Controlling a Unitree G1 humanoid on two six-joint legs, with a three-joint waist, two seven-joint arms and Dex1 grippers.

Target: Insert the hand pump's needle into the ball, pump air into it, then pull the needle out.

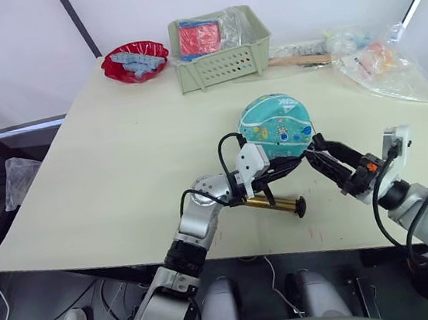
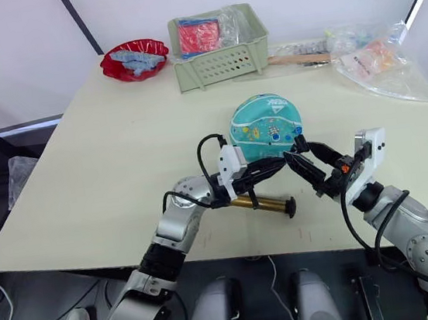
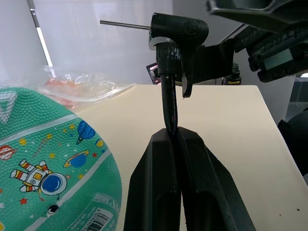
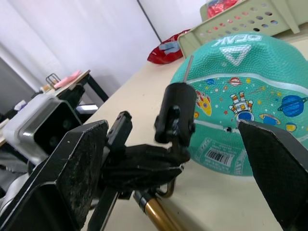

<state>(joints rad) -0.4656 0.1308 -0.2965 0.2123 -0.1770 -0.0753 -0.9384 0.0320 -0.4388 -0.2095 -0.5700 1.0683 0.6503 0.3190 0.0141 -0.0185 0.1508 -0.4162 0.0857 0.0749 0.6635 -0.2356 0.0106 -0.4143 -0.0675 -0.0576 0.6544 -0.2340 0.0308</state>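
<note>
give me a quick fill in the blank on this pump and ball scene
1. The left gripper is shut on the pump's thin black ____.
2. The needle is ____ the ball, not in it.
3. The right gripper is ____.
4. The hand pump lies on the ____.

Missing words: hose; outside; open; table

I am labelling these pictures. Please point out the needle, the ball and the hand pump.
needle (image 3: 124,23), left wrist view, mid-shaft of the pin.
ball (image 4: 250,91), right wrist view, printed teal surface.
hand pump (image 1: 270,203), left eye view, bronze cylinder.
</note>
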